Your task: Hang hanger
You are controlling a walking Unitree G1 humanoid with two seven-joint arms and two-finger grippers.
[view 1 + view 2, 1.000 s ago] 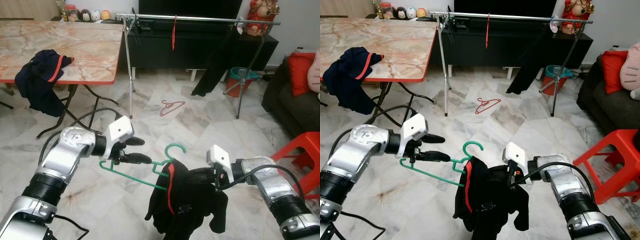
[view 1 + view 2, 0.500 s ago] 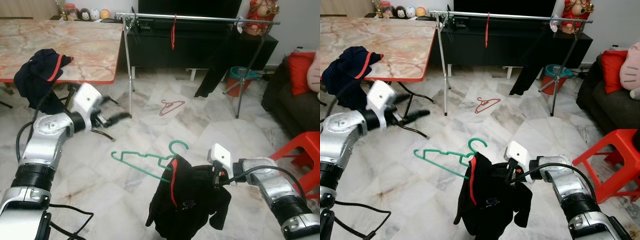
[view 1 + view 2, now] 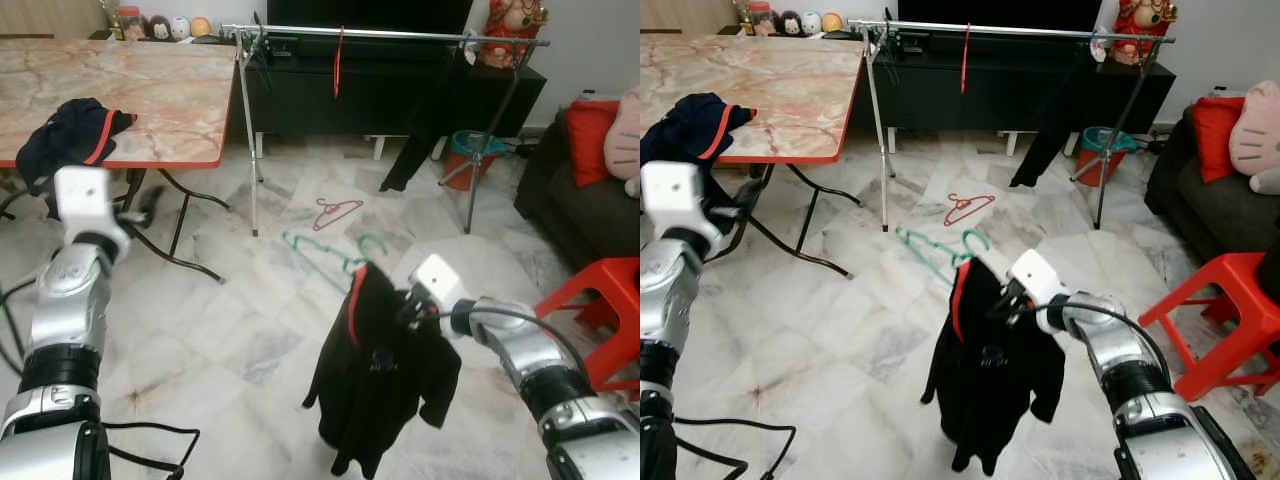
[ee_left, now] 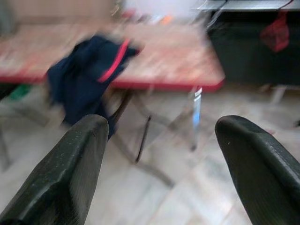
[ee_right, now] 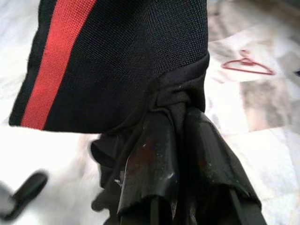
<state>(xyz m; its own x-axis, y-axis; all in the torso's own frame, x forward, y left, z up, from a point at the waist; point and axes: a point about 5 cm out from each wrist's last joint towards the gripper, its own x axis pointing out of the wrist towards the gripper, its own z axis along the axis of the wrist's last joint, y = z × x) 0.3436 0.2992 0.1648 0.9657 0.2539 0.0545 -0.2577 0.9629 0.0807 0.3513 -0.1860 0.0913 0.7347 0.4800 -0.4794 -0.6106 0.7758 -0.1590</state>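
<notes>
The right tool [image 3: 1012, 297] is clamping its fingers together on the shoulder of a black garment with a red stripe [image 3: 990, 375], which is draped on a green hanger [image 3: 937, 252]. The hanger's hook and one arm are poking out above the cloth, and the whole load is hanging in the air well short of the clothes rail [image 3: 1010, 29], over the marble floor. The left tool [image 4: 159, 164] is lifted off to the side, far from the rail, pointing toward the marble tabletop [image 3: 150, 90] where another dark garment [image 3: 70, 135] is lying over the edge; its two fingers are standing wide apart and holding nothing.

The step in hand looks like carrying the dressed hanger toward the rail. The next move, as I judge it, is calling for closing in on the rail, raising the load until the green hook is above the bar, then lowering the hook over a free stretch beside the red hanger [image 3: 965, 45] already hanging there. A pink hanger [image 3: 968, 207] is lying on the floor just before the rail, so footing needs care.
</notes>
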